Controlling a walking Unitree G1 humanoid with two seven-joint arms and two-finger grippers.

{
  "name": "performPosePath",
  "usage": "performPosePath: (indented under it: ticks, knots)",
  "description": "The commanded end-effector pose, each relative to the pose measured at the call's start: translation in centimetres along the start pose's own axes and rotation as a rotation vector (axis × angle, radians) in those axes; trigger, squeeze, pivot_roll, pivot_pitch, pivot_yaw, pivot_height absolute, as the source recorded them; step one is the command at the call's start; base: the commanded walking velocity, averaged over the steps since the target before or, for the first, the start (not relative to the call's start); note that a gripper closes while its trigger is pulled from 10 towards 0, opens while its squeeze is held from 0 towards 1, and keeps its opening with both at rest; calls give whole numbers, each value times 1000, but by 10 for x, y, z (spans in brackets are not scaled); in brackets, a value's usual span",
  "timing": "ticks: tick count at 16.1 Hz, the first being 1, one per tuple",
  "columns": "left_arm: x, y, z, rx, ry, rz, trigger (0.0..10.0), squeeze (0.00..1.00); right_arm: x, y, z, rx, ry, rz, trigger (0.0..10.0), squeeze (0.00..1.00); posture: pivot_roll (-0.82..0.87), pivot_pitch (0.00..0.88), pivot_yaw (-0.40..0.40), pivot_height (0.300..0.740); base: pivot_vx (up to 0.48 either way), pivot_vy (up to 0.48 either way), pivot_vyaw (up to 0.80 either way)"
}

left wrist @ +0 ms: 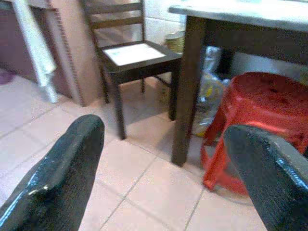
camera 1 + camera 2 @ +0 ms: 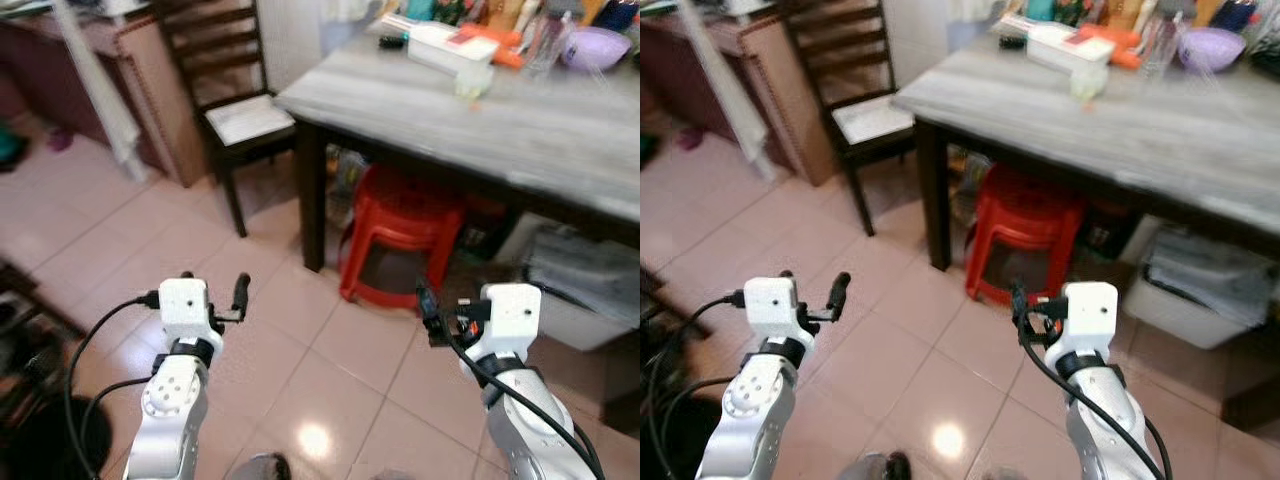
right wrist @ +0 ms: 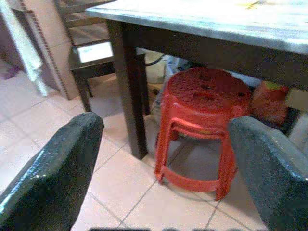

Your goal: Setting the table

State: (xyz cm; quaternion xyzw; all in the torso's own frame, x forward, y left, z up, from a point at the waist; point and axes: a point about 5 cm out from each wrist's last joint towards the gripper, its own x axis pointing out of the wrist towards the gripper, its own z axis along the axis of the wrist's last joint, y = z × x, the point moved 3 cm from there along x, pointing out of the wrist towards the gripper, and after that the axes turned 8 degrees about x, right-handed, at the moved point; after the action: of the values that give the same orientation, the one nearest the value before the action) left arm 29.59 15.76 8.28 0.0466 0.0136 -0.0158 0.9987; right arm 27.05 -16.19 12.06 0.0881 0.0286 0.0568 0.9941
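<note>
A grey wood-grain table (image 2: pixel 520 130) on dark legs stands ahead and to the right. At its far side lie a white box (image 2: pixel 450 48), an orange item (image 2: pixel 500 45), a clear bottle (image 2: pixel 545 40) and a purple bowl (image 2: pixel 597 46). Both arms are held at about table-top height over the tiled floor, short of the table. My left gripper (image 2: pixel 213 285) is open and holds nothing; its black fingers (image 1: pixel 62 178) frame the chair and table leg. My right gripper (image 3: pixel 163 178) is open too, with nothing between its fingers, and points at the red stool.
A stack of red plastic stools (image 2: pixel 400 235) sits under the table by its near leg (image 2: pixel 312 200). A dark wooden chair (image 2: pixel 245 120) stands to the table's left. A grey bin (image 2: pixel 580 285) lies under the table's right side. A counter stands at the back left.
</note>
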Motion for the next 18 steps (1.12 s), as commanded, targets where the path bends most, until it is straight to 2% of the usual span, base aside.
performPosePath:
  ticks: [1, 4, 6, 8, 18]
  knots:
    - [0, -1, 1, 8, -7, -8, 10000, 0, -3, -5, 2, 2, -4, -25, 10000, 0, -85, 132, 44, 740, 0, 0, 0]
    - [0, -5, 14, -56, -65, -76, 10000, 0, -4, -6, 6, 1, -19, -33, 10000, 0, -81, 123, 45, 740, 0, 0, 0]
    - [3, -11, 23, -47, -84, -97, 10000, 0, -3, -7, 11, -11, -40, -46, 10000, 0, -81, 121, 47, 740, 0, 0, 0]
    - [4, -14, 25, -70, -91, -120, 10000, 0, -2, -6, 17, -25, -58, -49, 10000, 0, -86, 122, 49, 740, 0, -129, 0]
    - [4, -13, 28, -95, -91, -135, 10000, 0, -6, -8, 21, -17, -67, -60, 10000, 0, -99, 130, 56, 740, 0, -356, -756]
